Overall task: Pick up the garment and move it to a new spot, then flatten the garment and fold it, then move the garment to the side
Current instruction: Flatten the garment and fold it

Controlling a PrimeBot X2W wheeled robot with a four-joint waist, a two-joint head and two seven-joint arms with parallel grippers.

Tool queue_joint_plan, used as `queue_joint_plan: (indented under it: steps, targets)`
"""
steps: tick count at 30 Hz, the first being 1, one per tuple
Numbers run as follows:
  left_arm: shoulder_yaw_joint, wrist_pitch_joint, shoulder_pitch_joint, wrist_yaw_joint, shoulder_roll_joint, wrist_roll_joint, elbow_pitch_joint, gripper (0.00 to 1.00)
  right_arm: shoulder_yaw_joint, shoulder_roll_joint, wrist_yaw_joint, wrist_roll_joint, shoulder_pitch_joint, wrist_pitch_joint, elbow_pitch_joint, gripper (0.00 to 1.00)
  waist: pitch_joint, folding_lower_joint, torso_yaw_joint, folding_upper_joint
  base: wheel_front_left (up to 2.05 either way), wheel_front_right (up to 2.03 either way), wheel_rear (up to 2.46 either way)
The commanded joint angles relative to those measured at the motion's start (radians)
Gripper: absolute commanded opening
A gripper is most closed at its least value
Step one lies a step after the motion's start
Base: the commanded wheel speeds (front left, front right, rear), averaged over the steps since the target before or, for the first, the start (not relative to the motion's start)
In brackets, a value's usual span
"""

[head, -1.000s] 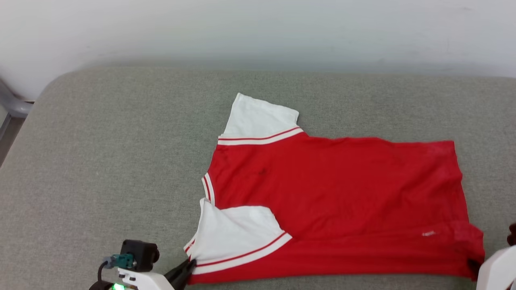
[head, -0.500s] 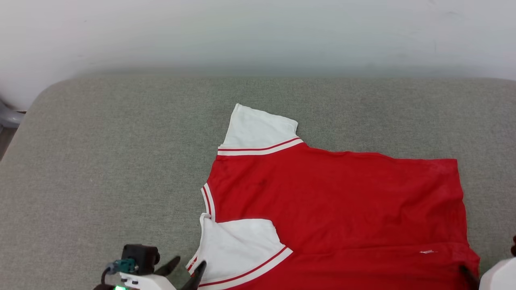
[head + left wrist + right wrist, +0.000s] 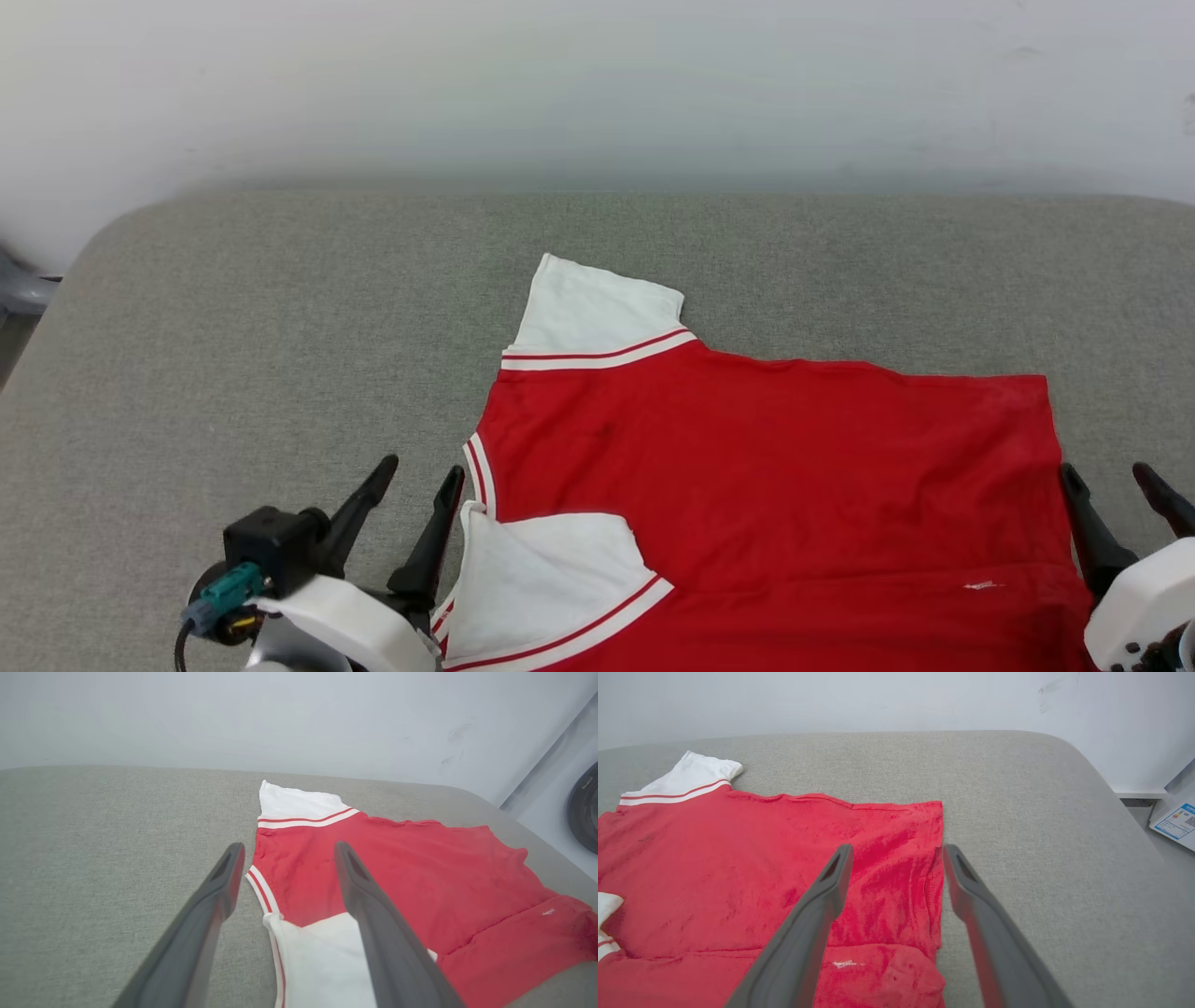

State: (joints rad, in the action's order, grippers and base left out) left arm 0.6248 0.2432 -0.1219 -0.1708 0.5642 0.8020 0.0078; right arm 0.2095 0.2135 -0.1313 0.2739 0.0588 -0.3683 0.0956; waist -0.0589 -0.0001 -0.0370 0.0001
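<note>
Both claws go from pinched shut on the garment's near edge a second ago to released now: the left gripper (image 3: 421,469) and the right gripper (image 3: 1105,471) stand with fingers spread wide, raised off the cloth, grasping nothing. The garment (image 3: 775,467) lies on the bench (image 3: 233,327), right of the middle and close to the near edge, collar (image 3: 478,462) toward the left, hem (image 3: 1047,439) toward the right. Its near strip is folded over the red body, with the near sleeve (image 3: 551,569) lying white on top. The far sleeve (image 3: 597,308) sticks out flat toward the far edge. The left gripper sits just beside the collar; the right gripper straddles the hem, one finger over cloth and one over bare bench. Judgement: the first lengthwise fold is laid and let go, so the fold step is partly done. The far side is still unfolded, and the move to the side is not yet done. The near right corner looks a bit rumpled and could spoil the next fold.
</note>
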Motion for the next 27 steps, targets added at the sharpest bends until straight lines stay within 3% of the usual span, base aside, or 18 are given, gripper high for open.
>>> queue_joint_plan:
  steps: [1,9,12,19,22,23,27]
  targets:
    - [-0.021,0.012,-0.029,0.009,-0.010,-0.016,0.003,1.00,-0.013,-0.003,0.001,-0.001,-0.022,0.045,0.016,1.00,-0.011,0.0001,0.007,-0.0001,0.00,0.00,0.00]
    - [-0.082,0.021,-0.176,0.077,-0.008,-0.104,0.012,1.00,-0.045,-0.018,0.001,-0.019,-0.074,0.160,0.068,1.00,-0.115,0.0001,0.067,-0.0001,0.00,0.00,0.00]
    - [-0.083,-0.040,-0.270,0.119,0.013,-0.093,0.043,1.00,-0.055,-0.034,0.001,-0.030,-0.094,0.176,0.094,1.00,-0.171,0.0001,0.095,-0.0001,0.00,0.00,0.00]
    - [-0.056,-0.350,-0.555,0.235,0.070,-0.029,0.151,1.00,-0.100,-0.068,0.001,-0.041,-0.162,0.212,0.117,1.00,-0.316,0.0001,0.167,-0.0001,0.00,0.00,0.00]
    - [-0.043,-0.496,-0.683,0.262,0.081,0.009,0.205,1.00,-0.120,-0.086,0.001,-0.044,-0.189,0.230,0.111,1.00,-0.369,0.0001,0.199,-0.0001,0.00,0.00,0.00]
    - [-0.028,-0.672,-0.778,0.275,0.085,0.074,0.282,1.00,-0.141,-0.099,0.001,-0.049,-0.209,0.250,0.099,1.00,-0.410,0.0001,0.227,-0.0001,0.00,0.00,0.00]
    - [-0.022,-0.842,-0.904,0.282,0.101,0.120,0.356,1.00,-0.167,-0.111,0.001,-0.051,-0.236,0.276,0.078,1.00,-0.454,0.0001,0.263,-0.0001,0.00,0.00,0.00]
